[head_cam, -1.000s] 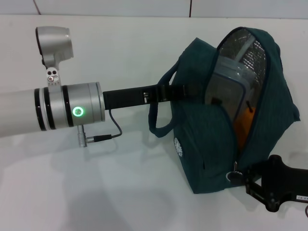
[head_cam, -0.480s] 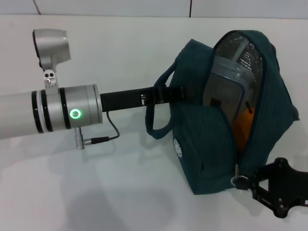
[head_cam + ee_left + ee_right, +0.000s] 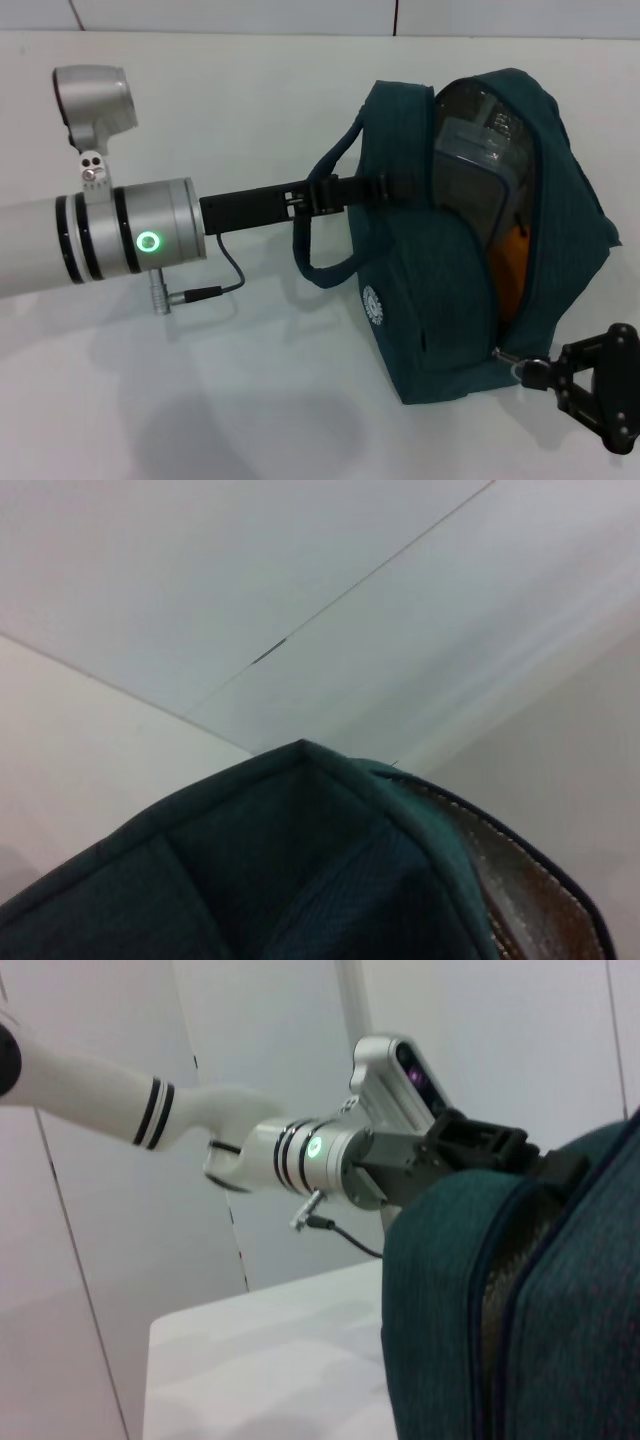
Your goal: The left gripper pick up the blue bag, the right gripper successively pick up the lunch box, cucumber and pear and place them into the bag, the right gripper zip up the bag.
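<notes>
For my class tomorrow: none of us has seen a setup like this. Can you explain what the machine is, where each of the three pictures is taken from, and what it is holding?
This is a robot with two arms, each ending in a two-fingered claw. One picture looks down from a camera on its head; the other two come from cameras on its wrists.

In the head view, the left gripper reaches in from the left and is letting go of the blue bag's upper edge, near one handle, above a white table. The bag is unzipped. Inside you can see the lunch box and something orange below it, probably the pear. No cucumber is visible.

The right gripper, at the lower right, pinches the metal zipper pull at the bag's bottom corner.

The left wrist view shows bag fabric up close and white walls behind it.
</notes>
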Controlling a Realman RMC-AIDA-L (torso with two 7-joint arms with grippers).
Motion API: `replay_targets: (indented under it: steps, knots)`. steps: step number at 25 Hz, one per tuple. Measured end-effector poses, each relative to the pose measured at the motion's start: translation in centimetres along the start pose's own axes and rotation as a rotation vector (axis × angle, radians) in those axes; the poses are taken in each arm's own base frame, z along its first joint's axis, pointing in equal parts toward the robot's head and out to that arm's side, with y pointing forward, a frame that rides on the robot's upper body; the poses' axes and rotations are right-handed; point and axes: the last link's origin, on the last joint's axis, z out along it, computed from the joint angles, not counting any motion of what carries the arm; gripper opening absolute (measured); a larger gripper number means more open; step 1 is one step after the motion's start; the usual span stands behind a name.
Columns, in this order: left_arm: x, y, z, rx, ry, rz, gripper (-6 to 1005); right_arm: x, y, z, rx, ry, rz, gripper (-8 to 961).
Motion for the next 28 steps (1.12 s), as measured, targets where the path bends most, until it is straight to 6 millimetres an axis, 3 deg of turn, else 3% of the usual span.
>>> replay_targets:
  steps: [16, 24, 28]
  knots:
    - [0.1, 0.2, -0.2, -0.013, 0.018, 0.02, 469, -1.6, 0.6, -1.5, 0.009, -0.124, -0.058, 1]
    - [-0.1, 0.7, -0.5, -0.05, 0.018, 0.129, 544, -2.8, -0.1, -0.8, 0.032, -0.207, -0.09, 2]
    - [0.6, 0.2, -1.7, -0.032, 0.098, 0.164, 581, -4.0, -1.0, -0.2, 0.051, -0.261, -0.113, 1]
